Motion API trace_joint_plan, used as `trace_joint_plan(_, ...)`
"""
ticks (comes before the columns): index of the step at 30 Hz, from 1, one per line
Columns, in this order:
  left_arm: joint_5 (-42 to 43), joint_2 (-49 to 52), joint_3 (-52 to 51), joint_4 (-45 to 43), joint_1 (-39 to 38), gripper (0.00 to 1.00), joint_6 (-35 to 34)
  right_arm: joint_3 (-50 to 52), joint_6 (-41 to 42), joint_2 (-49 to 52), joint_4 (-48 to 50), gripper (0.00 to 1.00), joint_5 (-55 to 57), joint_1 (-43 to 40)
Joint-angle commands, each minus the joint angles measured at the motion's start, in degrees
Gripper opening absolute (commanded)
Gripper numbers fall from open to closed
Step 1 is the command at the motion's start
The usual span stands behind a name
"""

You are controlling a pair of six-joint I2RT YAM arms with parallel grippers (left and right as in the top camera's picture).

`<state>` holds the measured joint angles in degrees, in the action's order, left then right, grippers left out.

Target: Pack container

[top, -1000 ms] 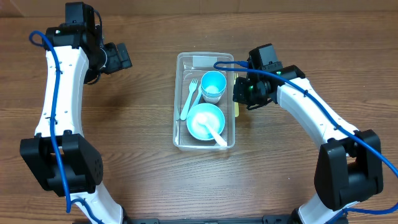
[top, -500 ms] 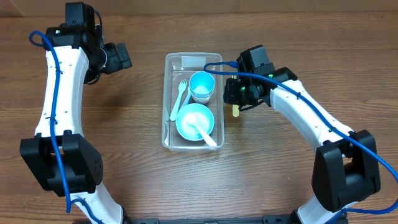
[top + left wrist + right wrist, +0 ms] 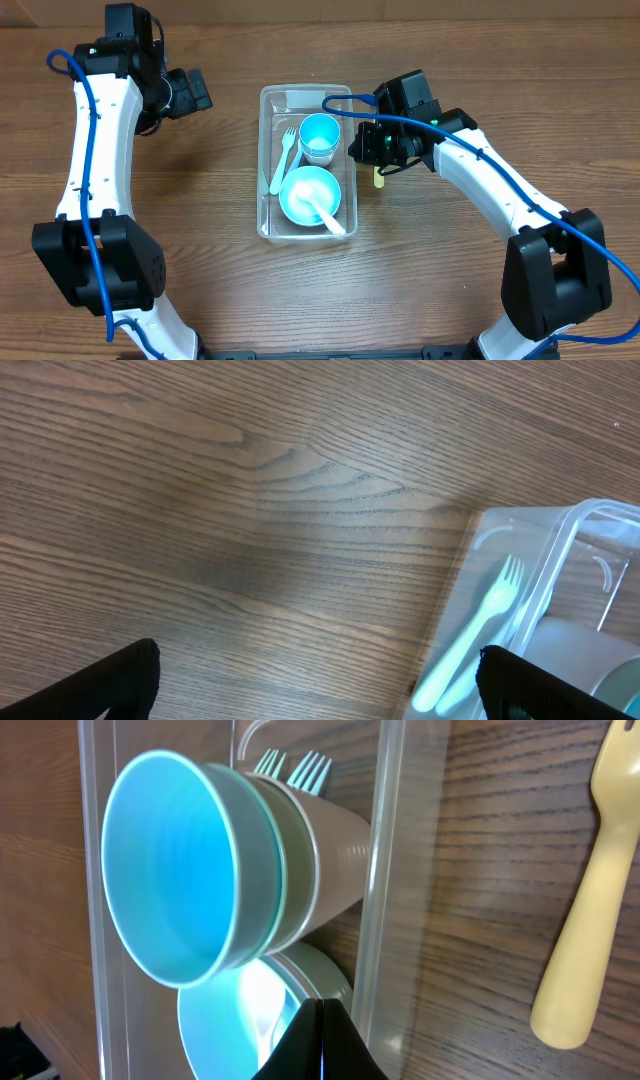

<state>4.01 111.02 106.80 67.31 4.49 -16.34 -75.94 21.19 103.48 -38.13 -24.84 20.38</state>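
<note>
The clear container (image 3: 305,92) lies mid-table and holds a teal cup (image 3: 320,133), a teal bowl (image 3: 308,195) with a white spoon (image 3: 332,220), and pale teal forks (image 3: 281,162). My right gripper (image 3: 362,146) is shut and empty just above the container's right long wall (image 3: 385,870). In the right wrist view its closed tips (image 3: 322,1010) sit over that wall, beside the cup (image 3: 180,870) and the bowl (image 3: 235,1025). My left gripper (image 3: 196,90) hangs open above bare wood left of the container. Its wrist view shows a container corner (image 3: 560,530) and a fork (image 3: 480,630).
A pale yellow utensil (image 3: 379,178) lies on the wood just outside the container's right wall, under my right gripper; its handle (image 3: 585,940) runs along the right edge of the right wrist view. Bare wooden table (image 3: 200,250) surrounds the container.
The container has slid left across the table with my shut right gripper pressed against its right wall. The yellow utensil stayed put and now lies apart from the container. The left arm has not moved.
</note>
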Motion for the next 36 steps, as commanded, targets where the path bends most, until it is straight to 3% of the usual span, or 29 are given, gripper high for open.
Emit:
trace_joint_plan(1,0.02,0.61,1.31,-0.17,0.0,1.0,0.92,0.24,-1.75,0.15,1.6,0.04,-3.93,-0.68)
trace_joint_plan(4,0.02,0.61,1.31,-0.17,0.0,1.0,0.92,0.24,-1.38,0.15,2.08,0.04,-7.78,-3.3)
trace_joint_plan(14,0.02,0.61,1.31,-0.17,0.0,1.0,0.92,0.35,-2.27,0.17,-0.15,0.04,-5.79,-10.43)
trace_joint_plan(25,0.02,0.63,1.31,-0.17,0.0,1.0,0.92,12.57,1.66,0.76,19.65,0.04,-6.34,-10.38)
trace_joint_plan(36,0.02,0.61,1.31,-0.17,0.0,1.0,0.92,12.98,1.99,8.79,24.83,0.04,-8.33,-10.38)
